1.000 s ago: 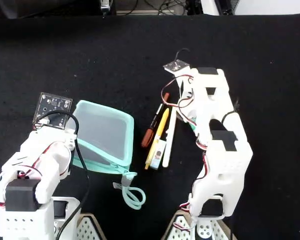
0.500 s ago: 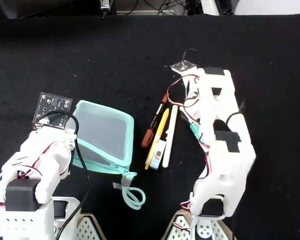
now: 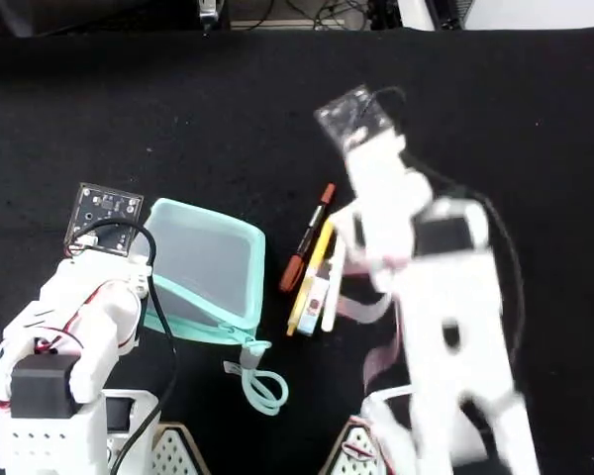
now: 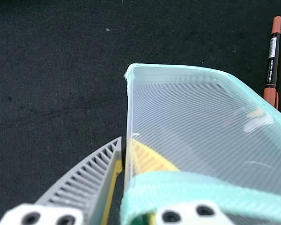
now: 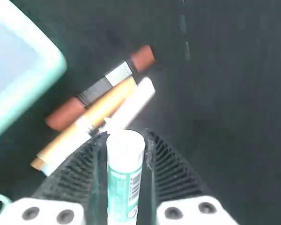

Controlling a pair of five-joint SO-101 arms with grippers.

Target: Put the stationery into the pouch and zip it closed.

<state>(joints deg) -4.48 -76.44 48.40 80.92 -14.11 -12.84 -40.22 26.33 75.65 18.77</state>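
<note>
My right claw (image 5: 125, 154) is pinching a white and green tube (image 5: 125, 173), which sticks out between its two fingers. Just past the claw's tip lie the white pen (image 5: 131, 105), then the yellow pen (image 5: 91, 122), then the brown pen (image 5: 100, 86), all side by side on the black desk (image 5: 234, 70). Beyond them is the pouch (image 4: 192, 122). My left claw (image 4: 126, 145) is pressed onto the pouch's rim, one finger inside and one outside (that keeps the mouth open). A second ago my right arm sat low to the right of the pens. Now it has swung up with the tube. The pens and pouch have not moved. I think the tube goes in next.
</note>
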